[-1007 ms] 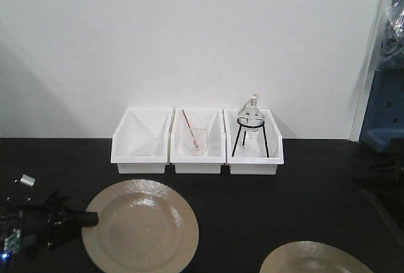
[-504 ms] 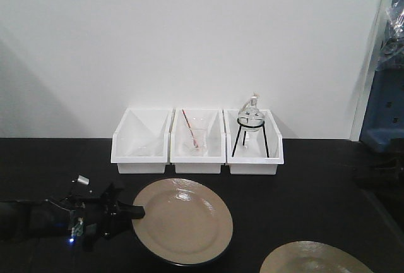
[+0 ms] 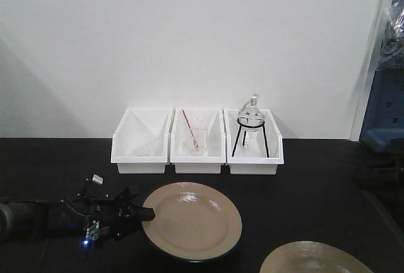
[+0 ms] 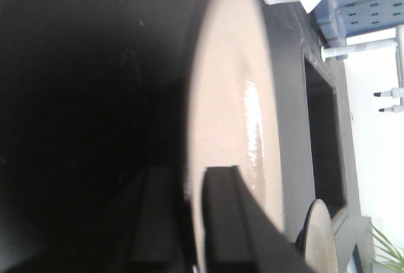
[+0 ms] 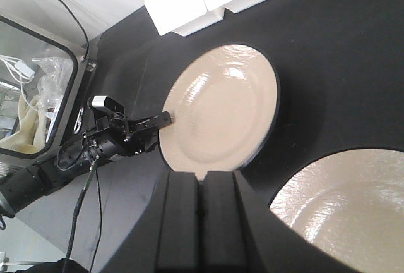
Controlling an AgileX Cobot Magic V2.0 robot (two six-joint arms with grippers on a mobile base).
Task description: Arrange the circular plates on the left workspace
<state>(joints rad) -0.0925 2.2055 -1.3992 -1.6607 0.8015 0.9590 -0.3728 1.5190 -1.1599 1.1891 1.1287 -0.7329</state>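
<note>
One round tan plate (image 3: 192,221) with a dark rim sits over the black countertop (image 3: 303,184) in front of the bins, its near edge raised a little. My left gripper (image 3: 148,213) is shut on its left rim. In the left wrist view one finger (image 4: 227,222) lies on the plate's glossy top (image 4: 233,96) and the other is under it. The second plate (image 3: 315,259) lies flat at the front right, also seen in the right wrist view (image 5: 344,203). My right gripper (image 5: 202,175) is shut and empty, held off at the far right, away from the two plates.
Three white bins (image 3: 197,141) stand against the back wall; the middle one holds a beaker, the right one a flask (image 3: 250,116) on a black tripod. A recessed sink basin (image 4: 322,134) lies to the right. A blue cabinet (image 3: 384,109) stands at far right.
My left gripper has carried the plate to the right and slightly back, from the front left to in front of the middle bin. The second plate has not moved.
</note>
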